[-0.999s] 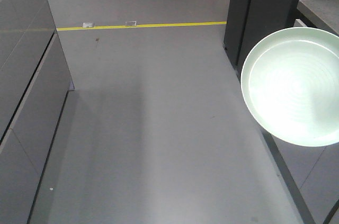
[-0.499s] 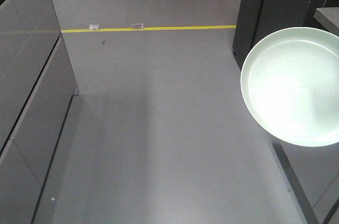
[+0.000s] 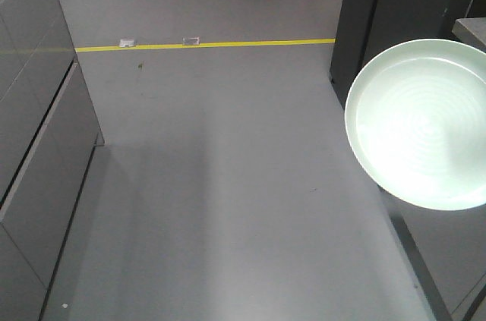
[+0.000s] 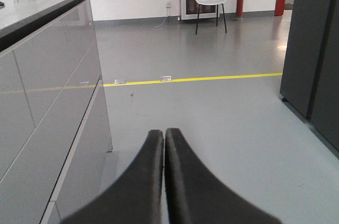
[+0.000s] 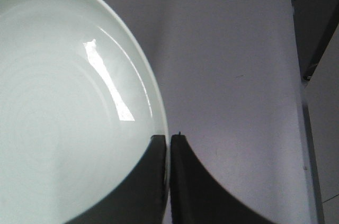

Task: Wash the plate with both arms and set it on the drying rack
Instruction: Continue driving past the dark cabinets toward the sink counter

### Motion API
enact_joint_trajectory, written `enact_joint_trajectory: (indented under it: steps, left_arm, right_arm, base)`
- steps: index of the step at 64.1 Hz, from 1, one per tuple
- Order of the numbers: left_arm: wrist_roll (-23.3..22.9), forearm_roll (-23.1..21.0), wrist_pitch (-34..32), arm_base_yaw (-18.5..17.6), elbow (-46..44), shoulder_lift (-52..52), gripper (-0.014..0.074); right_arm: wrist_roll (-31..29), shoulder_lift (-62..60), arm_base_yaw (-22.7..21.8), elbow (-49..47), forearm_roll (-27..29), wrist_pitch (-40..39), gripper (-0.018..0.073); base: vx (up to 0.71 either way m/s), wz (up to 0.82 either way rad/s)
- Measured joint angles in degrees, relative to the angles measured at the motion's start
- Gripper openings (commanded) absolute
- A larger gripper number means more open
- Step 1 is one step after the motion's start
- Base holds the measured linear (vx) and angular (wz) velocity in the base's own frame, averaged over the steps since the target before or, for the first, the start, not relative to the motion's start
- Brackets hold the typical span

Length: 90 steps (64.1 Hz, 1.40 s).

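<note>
The right gripper (image 5: 168, 139) pinches the rim of the pale green plate (image 3: 419, 125), held in the air at the right of the aisle over the grey floor (image 3: 228, 184), while the left gripper (image 4: 164, 135) hangs with fingers pressed together on nothing. With only aisle ahead, this looks like a carry: it calls for a firm pinch and a steady plate, clear of the dark cabinet (image 3: 368, 17) beside it

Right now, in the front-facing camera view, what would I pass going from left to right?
Grey cabinet fronts → yellow floor line → pale green plate, cut off by the right edge. The dark cabinet stands partly behind the plate, starting just left of it.
</note>
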Motion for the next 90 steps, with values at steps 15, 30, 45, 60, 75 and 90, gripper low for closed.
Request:
enact_joint_trajectory:
  steps: [15, 30, 45, 60, 75, 90]
  left_arm:
    - [0.00, 0.00, 0.00, 0.00, 0.00, 0.00, -0.0006]
    - [0.00, 0.00, 0.00, 0.00, 0.00, 0.00, -0.0006]
    - [0.00, 0.00, 0.00, 0.00, 0.00, 0.00, -0.0006]
    - [0.00, 0.00, 0.00, 0.00, 0.00, 0.00, -0.0006]
    - [0.00, 0.00, 0.00, 0.00, 0.00, 0.00, -0.0006]
    - [0.00, 0.00, 0.00, 0.00, 0.00, 0.00, -0.0006]
  right_arm:
    - [0.00, 0.00, 0.00, 0.00, 0.00, 0.00, -0.0006]
    - [0.00, 0.00, 0.00, 0.00, 0.00, 0.00, -0.0006]
    - [0.00, 0.00, 0.00, 0.00, 0.00, 0.00, -0.0006]
    - [0.00, 0.00, 0.00, 0.00, 0.00, 0.00, -0.0006]
    - [0.00, 0.00, 0.00, 0.00, 0.00, 0.00, -0.0006]
    - [0.00, 0.00, 0.00, 0.00, 0.00, 0.00, -0.0006]
  base:
    - [0.12, -0.07]
    - [0.10, -0.10]
    - [0.08, -0.12]
    - [0.06, -0.12]
    - [0.05, -0.14]
    - [0.05, -0.15]
